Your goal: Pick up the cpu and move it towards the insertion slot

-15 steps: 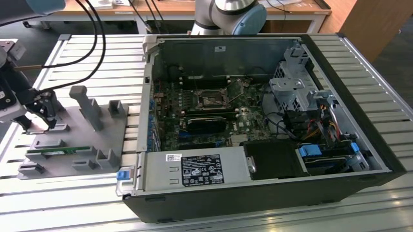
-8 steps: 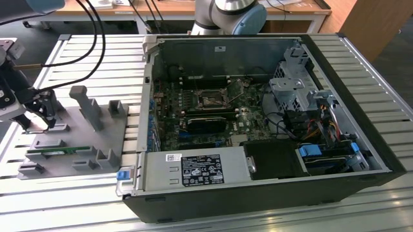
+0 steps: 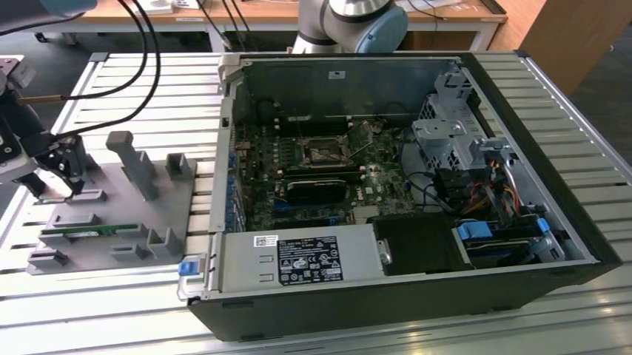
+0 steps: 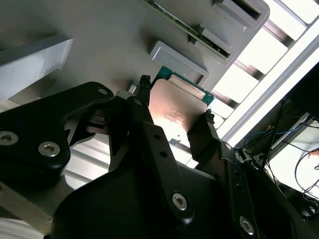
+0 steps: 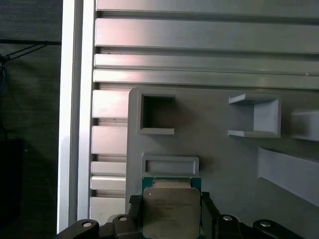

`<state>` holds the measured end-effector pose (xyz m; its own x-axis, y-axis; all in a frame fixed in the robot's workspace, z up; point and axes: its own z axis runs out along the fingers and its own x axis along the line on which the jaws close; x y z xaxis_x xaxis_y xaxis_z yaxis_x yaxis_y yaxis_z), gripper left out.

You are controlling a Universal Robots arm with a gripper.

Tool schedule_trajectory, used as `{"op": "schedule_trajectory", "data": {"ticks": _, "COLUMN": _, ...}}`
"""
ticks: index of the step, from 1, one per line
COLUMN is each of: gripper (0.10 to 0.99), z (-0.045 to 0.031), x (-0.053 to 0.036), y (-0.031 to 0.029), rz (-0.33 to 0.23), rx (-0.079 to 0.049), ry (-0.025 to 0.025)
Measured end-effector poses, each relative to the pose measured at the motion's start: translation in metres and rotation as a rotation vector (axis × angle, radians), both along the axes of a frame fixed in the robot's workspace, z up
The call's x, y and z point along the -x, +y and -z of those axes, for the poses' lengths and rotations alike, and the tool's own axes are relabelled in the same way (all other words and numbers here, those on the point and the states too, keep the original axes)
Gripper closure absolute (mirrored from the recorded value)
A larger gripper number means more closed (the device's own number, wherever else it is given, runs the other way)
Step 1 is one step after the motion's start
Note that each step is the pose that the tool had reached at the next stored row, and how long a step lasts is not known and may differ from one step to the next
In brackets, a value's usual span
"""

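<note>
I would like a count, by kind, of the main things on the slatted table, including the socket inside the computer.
processor chip: 1
memory stick, on the plate: 1
gray holder plate: 1
computer case: 1
processor socket: 1
Total: 5

Glossy black jaws with silver screws (image 4: 179,200); silver-grey jointed arm (image 3: 348,18).

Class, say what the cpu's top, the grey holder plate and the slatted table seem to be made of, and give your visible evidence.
The cpu: metal top, satin silver, with a soft sheen; its green rim suggests circuit board. The holder plate: probably plastic, matte grey, with no glare and moulded pockets. The slatted table: likely aluminium, pale with bright streaks along ribbed profiles.
</note>
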<state>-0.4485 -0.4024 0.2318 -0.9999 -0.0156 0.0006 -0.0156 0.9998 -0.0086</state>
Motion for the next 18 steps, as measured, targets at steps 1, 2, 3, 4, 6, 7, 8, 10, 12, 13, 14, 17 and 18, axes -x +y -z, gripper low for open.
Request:
{"op": "schedule_trajectory", "data": {"ticks": 1, "gripper": 0.541, "z": -0.0006, "x": 0.0, "y": 0.0, "rz": 0.0, "rx": 0.0, "ry": -0.0001}}
{"op": "schedule_trajectory", "data": {"ticks": 2, "gripper": 0.541, "z": -0.0013, "x": 0.0, "y": 0.0, "rz": 0.0, "rx": 0.0, "ry": 0.0}}
{"op": "schedule_trajectory", "data": {"ticks": 3, "gripper": 0.541, "z": -0.0021, "x": 0.0, "y": 0.0, "rz": 0.0, "rx": 0.0, "ry": -0.0001}}
{"op": "schedule_trajectory", "data": {"ticks": 4, "gripper": 0.541, "z": -0.003, "x": 0.0, "y": 0.0, "rz": 0.0, "rx": 0.0, "ry": -0.0001}}
{"op": "schedule_trajectory", "data": {"ticks": 6, "gripper": 0.541, "z": -0.0047, "x": 0.0, "y": 0.0, "rz": 0.0, "rx": 0.0, "ry": -0.0001}}
{"op": "schedule_trajectory", "data": {"ticks": 7, "gripper": 0.541, "z": -0.0054, "x": 0.0, "y": 0.0, "rz": 0.0, "rx": 0.0, "ry": -0.0002}}
{"op": "schedule_trajectory", "data": {"ticks": 8, "gripper": 0.541, "z": -0.0062, "x": 0.0, "y": 0.0, "rz": 0.0, "rx": 0.0, "ry": -0.0001}}
{"op": "schedule_trajectory", "data": {"ticks": 10, "gripper": 0.541, "z": -0.0077, "x": 0.0, "y": 0.0, "rz": 0.0, "rx": 0.0, "ry": -0.0002}}
{"op": "schedule_trajectory", "data": {"ticks": 12, "gripper": 0.541, "z": -0.0091, "x": 0.0, "y": 0.0, "rz": 0.0, "rx": 0.0, "ry": -0.0002}}
{"op": "schedule_trajectory", "data": {"ticks": 13, "gripper": 0.541, "z": -0.0097, "x": 0.0, "y": 0.0, "rz": 0.0, "rx": 0.0, "ry": -0.0002}}
{"op": "schedule_trajectory", "data": {"ticks": 14, "gripper": 0.541, "z": -0.0102, "x": 0.0, "y": 0.0, "rz": 0.0, "rx": 0.0, "ry": -0.0002}}
{"op": "schedule_trajectory", "data": {"ticks": 17, "gripper": 0.541, "z": -0.0117, "x": 0.0, "y": 0.0, "rz": 0.0, "rx": 0.0, "ry": -0.0001}}
{"op": "schedule_trajectory", "data": {"ticks": 18, "gripper": 0.541, "z": -0.0124, "x": 0.0, "y": 0.0, "rz": 0.0, "rx": 0.0, "ry": 0.0}}
